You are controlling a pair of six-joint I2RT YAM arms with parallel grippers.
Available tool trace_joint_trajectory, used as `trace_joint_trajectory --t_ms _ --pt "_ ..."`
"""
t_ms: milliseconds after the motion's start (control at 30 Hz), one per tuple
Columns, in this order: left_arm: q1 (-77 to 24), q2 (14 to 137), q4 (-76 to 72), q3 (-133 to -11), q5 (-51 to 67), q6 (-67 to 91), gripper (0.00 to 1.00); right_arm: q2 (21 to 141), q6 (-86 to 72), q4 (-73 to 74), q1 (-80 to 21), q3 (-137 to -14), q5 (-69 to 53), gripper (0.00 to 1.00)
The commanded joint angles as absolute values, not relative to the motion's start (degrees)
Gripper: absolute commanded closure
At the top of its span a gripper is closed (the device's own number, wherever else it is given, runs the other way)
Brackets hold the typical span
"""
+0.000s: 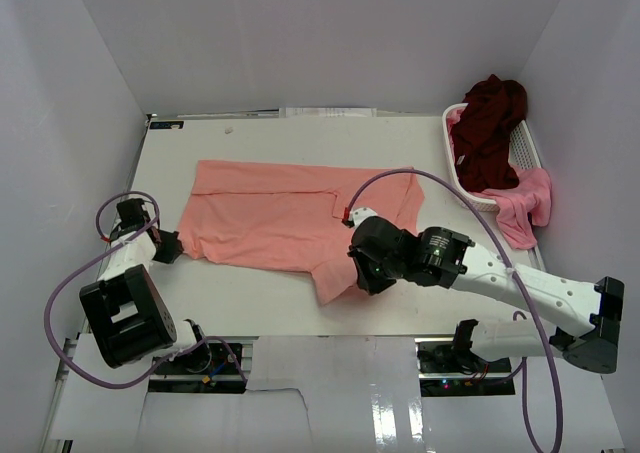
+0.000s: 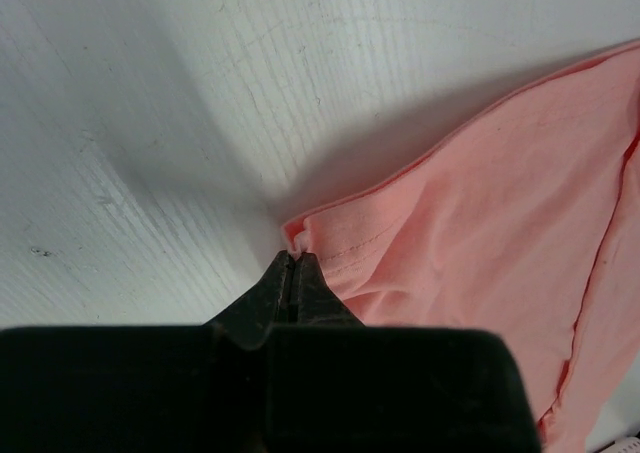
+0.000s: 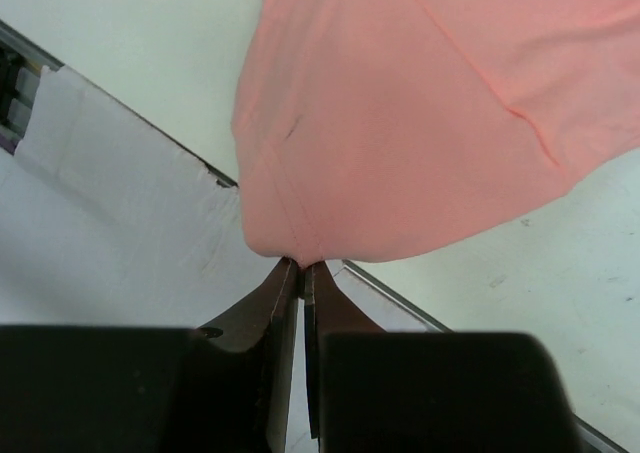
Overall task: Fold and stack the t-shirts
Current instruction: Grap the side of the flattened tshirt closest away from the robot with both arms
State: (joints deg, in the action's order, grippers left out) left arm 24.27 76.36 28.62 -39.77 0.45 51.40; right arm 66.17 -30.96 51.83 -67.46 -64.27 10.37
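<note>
The salmon-pink t-shirt (image 1: 270,218) lies spread across the middle of the table. My left gripper (image 1: 170,246) is shut on its near left corner; in the left wrist view the hem (image 2: 340,248) is pinched at the gripper's (image 2: 292,258) tips. My right gripper (image 1: 352,278) is shut on the shirt's near right corner and lifts it; the right wrist view shows the cloth (image 3: 400,123) hanging from the gripper's (image 3: 302,266) tips. The dark maroon shirt (image 1: 490,123) lies in the white basket (image 1: 525,153). The brighter pink shirt (image 1: 525,203) hangs over the basket's near rim.
The basket stands at the far right by the wall. White walls close in the table on three sides. Purple cables (image 1: 460,198) loop over the right arm and round the left arm's base (image 1: 125,318). Taped paper (image 1: 300,358) covers the near edge.
</note>
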Motion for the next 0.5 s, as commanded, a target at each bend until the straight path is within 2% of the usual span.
trace_joint_trajectory --t_ms 0,467 --pt "24.26 74.36 30.14 -40.43 0.88 50.19 1.00 67.76 -29.10 54.67 -65.40 -67.15 13.44 0.92" --pt "24.26 72.69 37.00 -49.22 -0.79 50.01 1.00 70.49 -22.86 53.79 -54.15 -66.00 13.01 0.92"
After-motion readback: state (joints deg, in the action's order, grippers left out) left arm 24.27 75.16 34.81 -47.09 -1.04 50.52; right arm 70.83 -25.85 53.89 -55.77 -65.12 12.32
